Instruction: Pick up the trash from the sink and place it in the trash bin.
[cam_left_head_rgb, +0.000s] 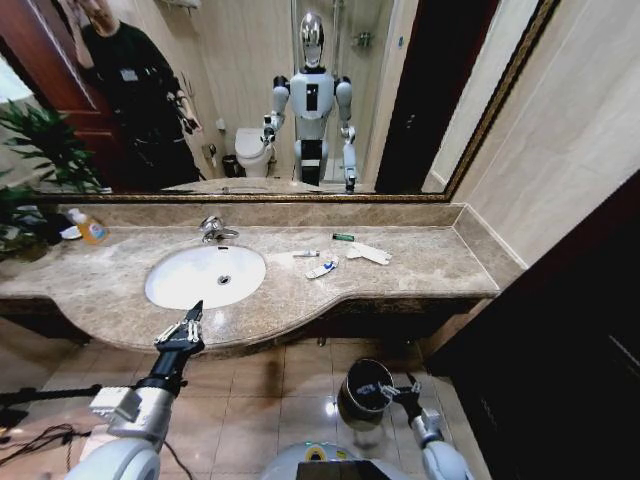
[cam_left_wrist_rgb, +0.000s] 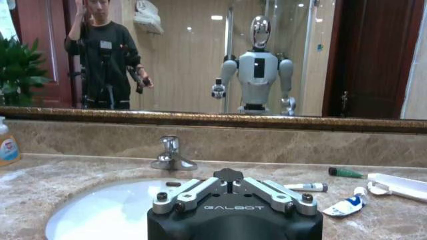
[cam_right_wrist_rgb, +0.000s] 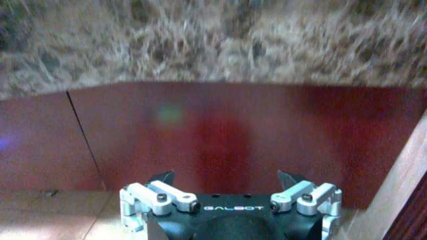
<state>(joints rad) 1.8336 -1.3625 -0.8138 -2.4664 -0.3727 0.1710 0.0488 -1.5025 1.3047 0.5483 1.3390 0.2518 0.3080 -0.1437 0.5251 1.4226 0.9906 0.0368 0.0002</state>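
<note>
The left gripper (cam_left_head_rgb: 192, 322) hovers at the near edge of the worktop (cam_left_head_rgb: 430, 262), just in front of the sink (cam_left_head_rgb: 205, 276), its fingers closed with nothing between them. The right gripper (cam_left_head_rgb: 397, 388) hangs low at the right rim of the bin (cam_left_head_rgb: 362, 391) on the floor below the worktop; its fingers (cam_right_wrist_rgb: 162, 177) stand wide apart and empty, facing the red-brown cabinet front (cam_right_wrist_rgb: 220, 140) under the marble edge. The trash lies on the worktop right of the basin, not inside it — a small tube (cam_left_head_rgb: 306, 254) nearest the sink, a white and blue packet (cam_left_head_rgb: 322, 269) just near of it, a green piece (cam_left_head_rgb: 343, 237) farther back, and a white wrapper (cam_left_head_rgb: 370, 253) to the right. A tap (cam_left_head_rgb: 214, 230) stands at the far side of the sink, and a soap bottle (cam_left_head_rgb: 90, 228) sits at far left, beside a plant (cam_left_head_rgb: 35, 150)
</note>
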